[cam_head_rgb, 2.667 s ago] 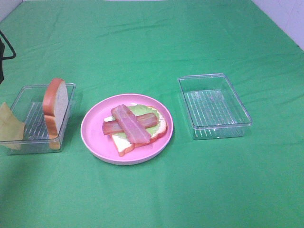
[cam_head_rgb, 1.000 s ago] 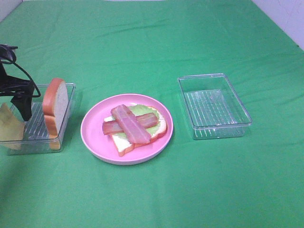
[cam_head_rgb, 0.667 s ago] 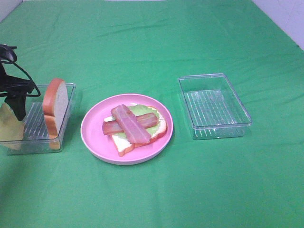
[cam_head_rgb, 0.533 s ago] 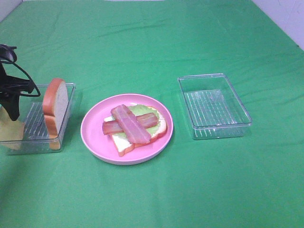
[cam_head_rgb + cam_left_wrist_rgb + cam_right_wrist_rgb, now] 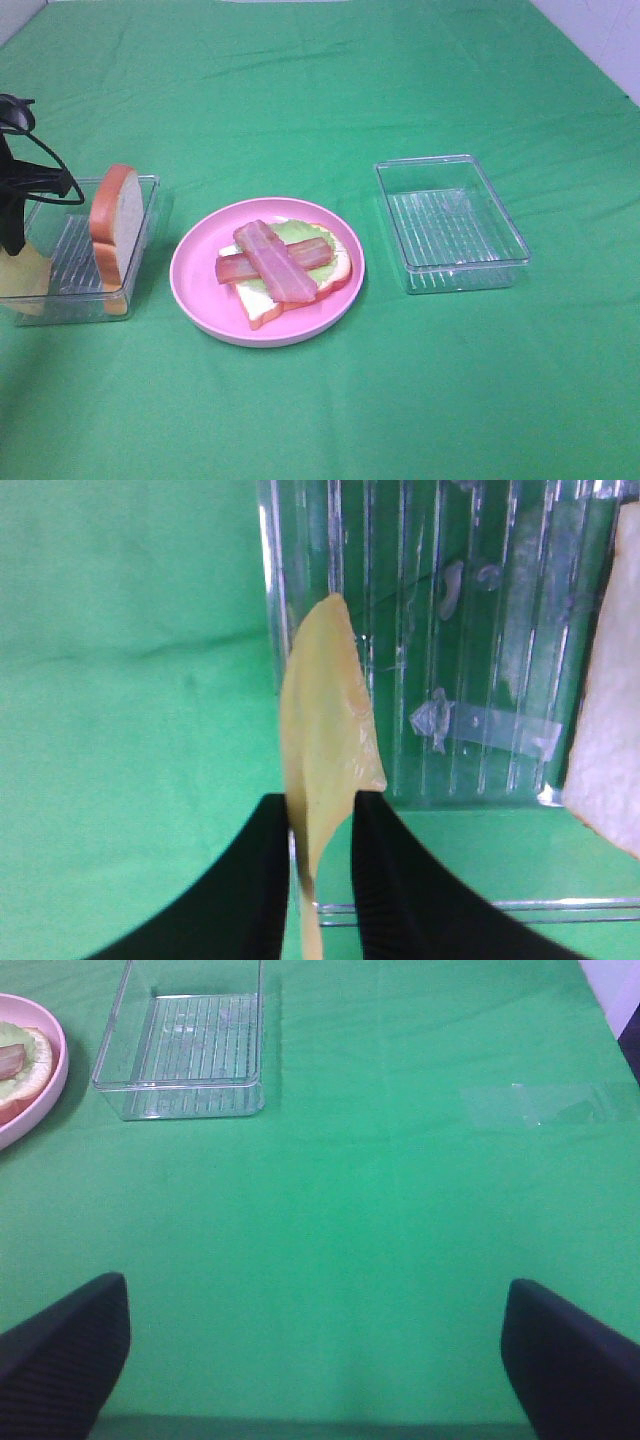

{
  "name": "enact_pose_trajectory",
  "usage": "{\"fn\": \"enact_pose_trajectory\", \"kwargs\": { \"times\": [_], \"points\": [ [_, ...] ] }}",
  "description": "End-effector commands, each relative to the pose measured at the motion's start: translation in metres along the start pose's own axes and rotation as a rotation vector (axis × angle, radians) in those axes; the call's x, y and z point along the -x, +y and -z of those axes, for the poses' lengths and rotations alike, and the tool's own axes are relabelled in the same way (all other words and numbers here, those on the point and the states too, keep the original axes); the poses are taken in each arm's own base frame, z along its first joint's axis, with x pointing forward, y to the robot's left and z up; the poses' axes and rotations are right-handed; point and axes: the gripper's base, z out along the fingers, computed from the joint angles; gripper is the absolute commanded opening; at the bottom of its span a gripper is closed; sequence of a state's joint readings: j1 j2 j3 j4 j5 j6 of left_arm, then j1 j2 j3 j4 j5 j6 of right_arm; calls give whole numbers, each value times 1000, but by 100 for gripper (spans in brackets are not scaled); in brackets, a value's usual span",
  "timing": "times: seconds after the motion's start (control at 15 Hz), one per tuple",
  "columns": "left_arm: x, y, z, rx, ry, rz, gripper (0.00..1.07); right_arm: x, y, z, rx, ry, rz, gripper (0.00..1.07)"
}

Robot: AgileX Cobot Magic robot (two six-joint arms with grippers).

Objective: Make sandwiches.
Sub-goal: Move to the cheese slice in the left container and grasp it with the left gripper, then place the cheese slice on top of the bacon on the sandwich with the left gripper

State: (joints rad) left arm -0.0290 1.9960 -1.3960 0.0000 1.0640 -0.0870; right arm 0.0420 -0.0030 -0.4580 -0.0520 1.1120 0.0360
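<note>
On the pink plate (image 5: 195, 270) lies the open sandwich: a white bread slice (image 5: 262, 302), green lettuce (image 5: 300, 235) and two crossed bacon strips (image 5: 272, 262). A second bread slice (image 5: 115, 225) stands on edge in the left clear tray (image 5: 75, 255). A yellow cheese slice (image 5: 22, 275) leans at that tray's left end. My left gripper (image 5: 13, 240) is over it. In the left wrist view the gripper (image 5: 318, 880) is shut on the cheese slice (image 5: 325, 720). My right gripper (image 5: 315, 1360) is open and empty over bare cloth, and is out of the exterior view.
An empty clear tray (image 5: 450, 222) stands right of the plate; it also shows in the right wrist view (image 5: 190, 1050). The green cloth (image 5: 400, 400) covers the whole table. The tray's rim (image 5: 450, 905) and the bread slice (image 5: 610, 730) lie close to my left fingers.
My left arm came in from the left edge, moved down over the left tray, and now has its fingers at the cheese slice. Nothing else moved.
</note>
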Motion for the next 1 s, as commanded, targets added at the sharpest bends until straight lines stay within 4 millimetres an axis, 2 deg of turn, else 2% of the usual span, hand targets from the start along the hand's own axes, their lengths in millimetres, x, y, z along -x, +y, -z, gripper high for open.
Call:
{"fn": "enact_pose_trajectory", "kwargs": {
  "times": [0.07, 0.33, 0.53, 0.6, 0.73, 0.8, 0.87, 1.0],
  "points": [
    [-4, 1, -2, 4, 39, 11, 0, -2, 0, 3, -4, -41, 0, 97],
    [-5, 3, -1, 20, 46, 24, 0, -2, 0, 3, -4, -41, 0, 97],
    [-4, 2, 9, 10, 14, 53, 0, -2, 0, 3, -4, -41, 0, 97],
    [-3, 1, 19, -2, -19, 59, 0, -2, 0, 3, -4, -41, 0, 97],
    [2, -2, 45, -45, -105, 74, 0, -2, 0, 3, -4, -41, 0, 97],
    [8, -7, 84, -102, -220, 86, 0, -2, 0, 3, -4, -41, 0, 97],
    [10, -8, 94, -117, -252, 88, 0, -2, 0, 3, -4, -41, 0, 97],
    [12, -16, 134, -151, -361, 65, 0, -2, 0, 3, -4, -41, 0, 97]
  ]
}}
